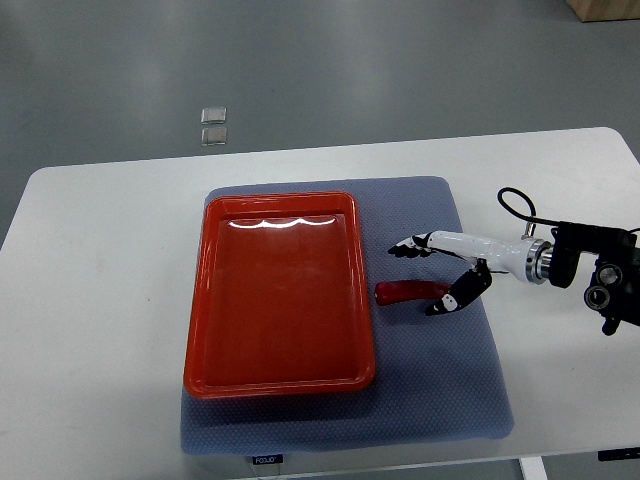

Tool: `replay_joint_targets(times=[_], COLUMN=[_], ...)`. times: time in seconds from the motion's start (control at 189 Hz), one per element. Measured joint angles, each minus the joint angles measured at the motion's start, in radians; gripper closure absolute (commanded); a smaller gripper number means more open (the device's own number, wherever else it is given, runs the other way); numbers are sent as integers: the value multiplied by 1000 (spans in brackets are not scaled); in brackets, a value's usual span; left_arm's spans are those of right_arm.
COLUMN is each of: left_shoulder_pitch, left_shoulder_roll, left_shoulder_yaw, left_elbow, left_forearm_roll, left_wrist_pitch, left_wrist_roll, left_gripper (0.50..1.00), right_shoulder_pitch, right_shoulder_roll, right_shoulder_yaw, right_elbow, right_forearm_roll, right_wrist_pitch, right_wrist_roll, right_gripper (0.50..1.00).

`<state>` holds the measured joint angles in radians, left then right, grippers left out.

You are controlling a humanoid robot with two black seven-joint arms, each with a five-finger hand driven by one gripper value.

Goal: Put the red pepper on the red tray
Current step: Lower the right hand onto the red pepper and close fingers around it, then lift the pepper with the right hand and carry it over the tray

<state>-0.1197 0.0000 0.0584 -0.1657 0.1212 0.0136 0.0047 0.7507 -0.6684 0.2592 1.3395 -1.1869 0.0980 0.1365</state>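
One red pepper [404, 291]: lies on the blue mat [440, 390], just right of the red tray [283, 379]. Likely light, smooth, slightly slippery; you should pinch it mid-body. Right hand [440, 273] hovers over it, fingers spread, holding nothing.

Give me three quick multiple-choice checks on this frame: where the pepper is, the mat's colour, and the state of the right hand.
1. The red pepper lies:
A. inside the tray
B. on the mat, right of the tray
C. on bare table

2. The mat is:
A. blue-grey
B. green
C. yellow

3. The right hand is:
A. fingers spread above the pepper, holding nothing
B. lifting the pepper
C. resting in the tray

Answers: 1 B, it sits beside the red tray, whose inside is empty. 2 A, blue-grey fabric under the tray. 3 A, fingers straddle the pepper's right end, which lies flat.
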Motion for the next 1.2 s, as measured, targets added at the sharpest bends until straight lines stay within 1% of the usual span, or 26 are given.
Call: replay_joint_targets(times=[0.063, 0.079, 0.127, 0.132, 0.206, 0.248, 0.254, 0.259, 0.264, 0.27, 0.275, 0.28, 0.285, 0.291, 0.296, 0.317, 0.37, 0.396, 0.47, 0.539, 0.581, 0.603, 0.608, 0.851, 0.988, 1.2], left_shoulder_pitch=[0, 0, 0, 0, 0, 0, 0, 0, 0, 0, 0, 0, 0, 0, 0, 0, 0, 0, 0, 0, 0, 0, 0, 0, 0, -2], left_shoulder_roll=[0, 0, 0, 0, 0, 0, 0, 0, 0, 0, 0, 0, 0, 0, 0, 0, 0, 0, 0, 0, 0, 0, 0, 0, 0, 0], left_shoulder_yaw=[0, 0, 0, 0, 0, 0, 0, 0, 0, 0, 0, 0, 0, 0, 0, 0, 0, 0, 0, 0, 0, 0, 0, -1, -1, 0], left_elbow=[0, -1, -1, -1, -1, -2, -2, -2, -2, -2, -2, -2, -2, -2, -2, -2, -2, -2, -2, -2, -2, -2, -2, -1, 0, 1], left_forearm_roll=[0, 0, 0, 0, 0, 0, 0, 0, 0, 0, 0, 0, 0, 0, 0, 0, 0, 0, 0, 0, 0, 0, 0, 0, 0, 0], left_wrist_pitch=[0, 0, 0, 0, 0, 0, 0, 0, 0, 0, 0, 0, 0, 0, 0, 0, 0, 0, 0, 0, 0, 0, 0, 0, 0, 0], left_wrist_roll=[0, 0, 1, 1, 1, 1, 1, 1, 1, 1, 1, 1, 1, 1, 1, 1, 1, 1, 2, 2, 2, 2, 2, 2, 2, 2], left_gripper=[500, 500, 500, 500, 500, 500, 500, 500, 500, 500, 500, 500, 500, 500, 500, 500, 500, 500, 500, 500, 500, 500, 500, 500, 500, 500], right_shoulder_pitch=[-6, -8, -13, -13, -20, -22, -23, -23, -23, -23, -23, -24, -24, -24, -24, -25, -28, -29, -32, -36, -38, -38, -38, -8, 61, 187], right_shoulder_roll=[9, 11, 17, 18, 29, 35, 36, 36, 37, 37, 38, 38, 39, 39, 40, 41, 43, 44, 46, 51, 53, 54, 54, 31, -21, -82], right_shoulder_yaw=[-3, -4, -6, -6, -7, -8, -8, -8, -8, -8, -8, -8, -8, -8, -8, -8, -8, -8, -8, -11, -13, -13, -14, -7, 0, 3], right_elbow=[-11, -14, -23, -24, -36, -44, -44, -45, -46, -47, -47, -48, -49, -49, -50, -52, -55, -56, -63, -72, -77, -79, -79, -85, -72, -39], right_forearm_roll=[-6, -7, -10, -11, -18, -22, -23, -24, -24, -24, -25, -25, -26, -26, -26, -28, -32, -35, -46, -56, -59, -60, -60, -51, -32, -2], right_wrist_pitch=[-12, -14, -21, -21, -32, -38, -39, -39, -40, -40, -41, -41, -42, -42, -42, -44, -45, -46, -46, -46, -47, -48, -48, -49, -35, 13], right_wrist_roll=[0, 0, 0, 0, 0, 0, 0, 0, 0, 0, 0, 0, 0, 0, 0, 0, 0, 0, 0, 0, 0, 0, 0, 1, 3, 4], right_gripper=[673, 683, 683, 703, 728, 758, 773, 773, 785, 785, 797, 797, 809, 810, 822, 842, 865, 887, 908, 950, 963, 983, 999, 1000, 1000, 1000])
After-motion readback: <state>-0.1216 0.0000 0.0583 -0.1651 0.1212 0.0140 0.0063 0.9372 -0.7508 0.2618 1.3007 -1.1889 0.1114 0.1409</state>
